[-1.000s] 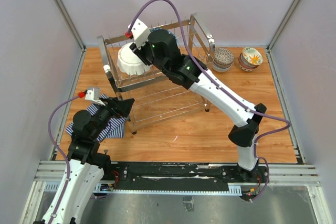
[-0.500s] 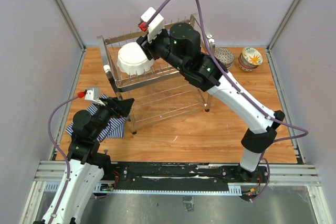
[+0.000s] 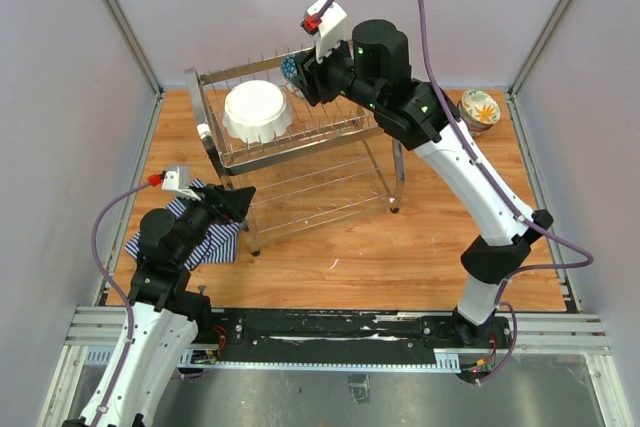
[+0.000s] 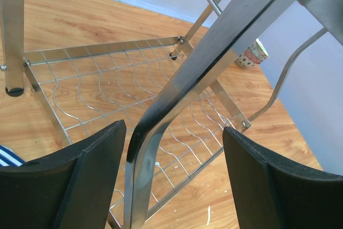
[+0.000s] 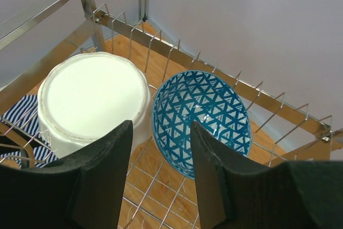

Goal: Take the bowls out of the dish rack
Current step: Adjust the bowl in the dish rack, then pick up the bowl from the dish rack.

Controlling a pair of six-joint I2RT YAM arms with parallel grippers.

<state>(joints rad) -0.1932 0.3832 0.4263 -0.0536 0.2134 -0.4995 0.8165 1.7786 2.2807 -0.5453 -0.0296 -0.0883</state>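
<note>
From overhead I look down from high at the near edge, the whole table [image 3: 420,247] in frame. My left wrist camera sits low, hard against the dish rack [image 4: 177,95] [image 3: 310,192], facing far-right. The right wrist view peers closely down on the white bowl [image 5: 91,97] [image 3: 257,112], which overhead shares.

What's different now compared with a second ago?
The right hand swung rightward off the white bowl and now hovers, open, above the blue patterned bowl in the dish rack. The left hand, open around one of the rack's bars, and the white bowl stayed put.
</note>
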